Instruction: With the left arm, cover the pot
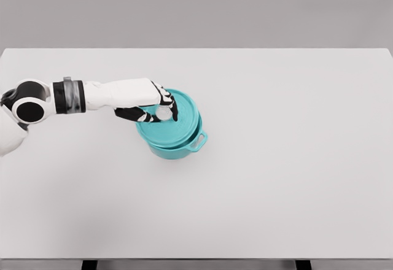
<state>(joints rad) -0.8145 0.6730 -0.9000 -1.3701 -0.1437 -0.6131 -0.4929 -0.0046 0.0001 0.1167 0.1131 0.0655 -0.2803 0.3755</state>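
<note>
The left arm reaches in from the picture's left edge across the white desk [276,190], and its robot hand [152,106] has the fingers curled around the pale knob [164,114] of the teal lid [173,119]; the lid sits over the teal pot [178,148], which stands left of the desk's middle (one side handle [199,141] points to the lower right). The lid looks tilted and shifted toward the upper left, so I judge it not yet seated; the step calls for levelling it, centring it over the rim, lowering gently, and releasing only once it rests flat; the right arm is out of view.
</note>
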